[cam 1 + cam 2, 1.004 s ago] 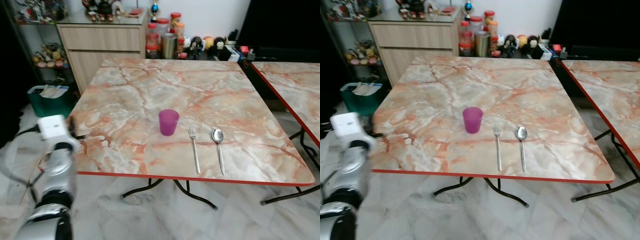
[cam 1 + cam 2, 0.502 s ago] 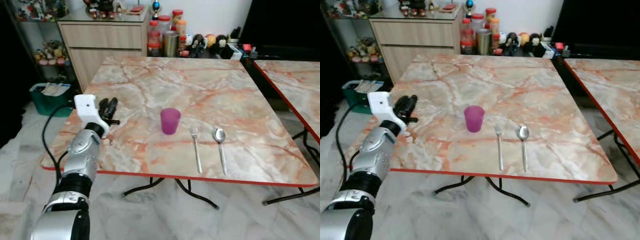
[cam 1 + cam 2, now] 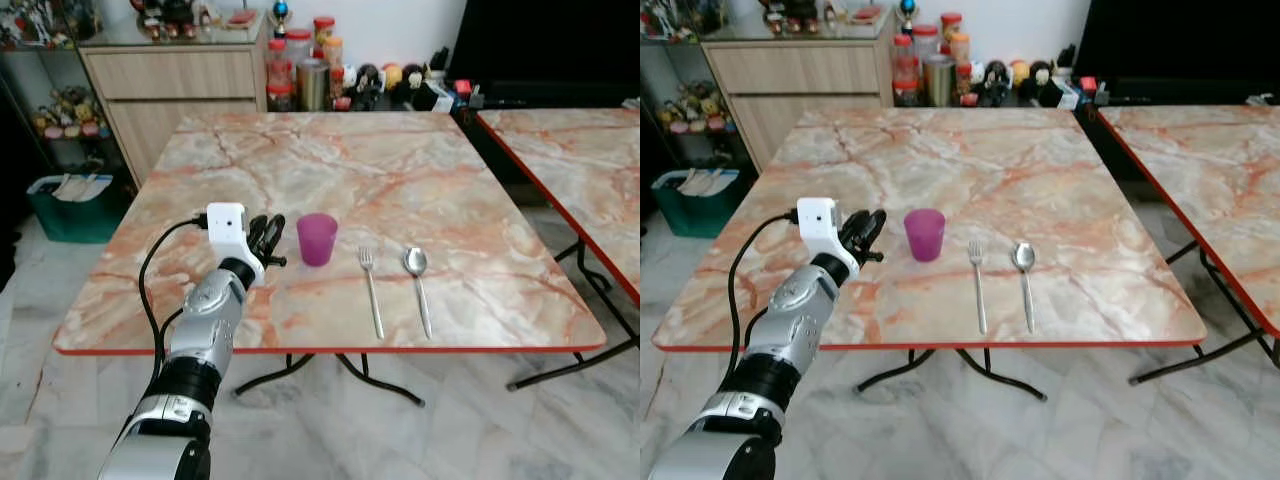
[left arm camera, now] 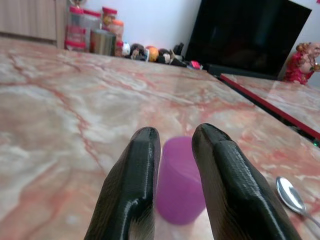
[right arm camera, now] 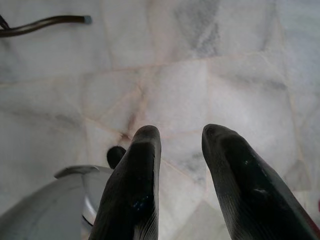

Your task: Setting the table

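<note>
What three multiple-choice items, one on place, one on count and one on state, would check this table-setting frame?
1. Where does the purple plastic cup stand relative to the steel fork?
A. To the fork's left
B. Between the fork and the steel spoon
C. To the spoon's right

2. How many pieces of cutlery lie on the marble-patterned table?
A. One
B. Two
C. Four

3. What is the left hand doing?
A. Gripping the cup
B. Lifting the fork
C. Open just short of the cup, not touching it

Answers: 1 A, the cup stands left of the fork, with the spoon further right. 2 B, one fork and one spoon lie side by side. 3 C, the left wrist view shows the cup beyond the parted black fingers, with nothing between them.
</note>
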Motion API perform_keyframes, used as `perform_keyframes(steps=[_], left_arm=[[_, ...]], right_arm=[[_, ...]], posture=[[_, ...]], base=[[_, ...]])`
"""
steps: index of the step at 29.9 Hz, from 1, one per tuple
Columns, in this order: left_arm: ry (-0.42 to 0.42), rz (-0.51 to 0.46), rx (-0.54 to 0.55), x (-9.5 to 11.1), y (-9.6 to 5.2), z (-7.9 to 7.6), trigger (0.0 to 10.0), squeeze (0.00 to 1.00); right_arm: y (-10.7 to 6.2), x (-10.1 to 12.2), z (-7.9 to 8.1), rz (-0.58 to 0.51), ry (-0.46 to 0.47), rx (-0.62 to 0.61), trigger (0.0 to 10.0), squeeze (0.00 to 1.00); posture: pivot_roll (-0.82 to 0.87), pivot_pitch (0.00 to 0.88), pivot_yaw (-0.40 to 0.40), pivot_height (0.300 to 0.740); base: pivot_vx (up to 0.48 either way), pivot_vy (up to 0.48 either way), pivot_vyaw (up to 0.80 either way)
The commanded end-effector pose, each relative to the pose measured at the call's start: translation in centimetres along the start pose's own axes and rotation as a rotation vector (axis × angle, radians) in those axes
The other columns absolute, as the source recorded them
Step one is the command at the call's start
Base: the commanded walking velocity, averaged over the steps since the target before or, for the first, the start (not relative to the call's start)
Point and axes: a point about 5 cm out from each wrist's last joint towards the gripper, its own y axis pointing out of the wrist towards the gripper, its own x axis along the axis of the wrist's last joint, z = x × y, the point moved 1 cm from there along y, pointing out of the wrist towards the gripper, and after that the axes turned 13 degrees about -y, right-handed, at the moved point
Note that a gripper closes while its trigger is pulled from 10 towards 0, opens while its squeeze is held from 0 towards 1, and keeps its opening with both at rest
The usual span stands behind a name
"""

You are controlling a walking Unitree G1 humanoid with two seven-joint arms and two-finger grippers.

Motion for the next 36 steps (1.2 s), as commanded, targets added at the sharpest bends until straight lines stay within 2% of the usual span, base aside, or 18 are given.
perform_keyframes(steps=[1, 8, 36], left_arm=[[0.020, -0.009, 0.015, 0.8, -0.1, 0.5, 10.0, 0.00], [0.016, -0.017, 0.023, 1.0, -0.2, 0.5, 10.0, 0.00], [0.016, -0.035, 0.033, 2.1, -0.2, 0.6, 10.0, 0.00]], right_arm=[[0.0, 0.0, -0.2, -0.006, 0.009, -0.009, 10.0, 0.00], [0.0, 0.0, -0.2, -0.003, 0.003, -0.008, 10.0, 0.00], [0.0, 0.1, -0.2, -0.003, 0.004, -0.010, 10.0, 0.00]], posture=[[0.03, 0.058, -0.018, 0.740], [0.03, 0.058, -0.018, 0.740], [0.03, 0.059, -0.019, 0.740]], base=[[0.000, 0.000, 0.00], [0.000, 0.000, 0.00], [0.324, 0.000, 0.00]])
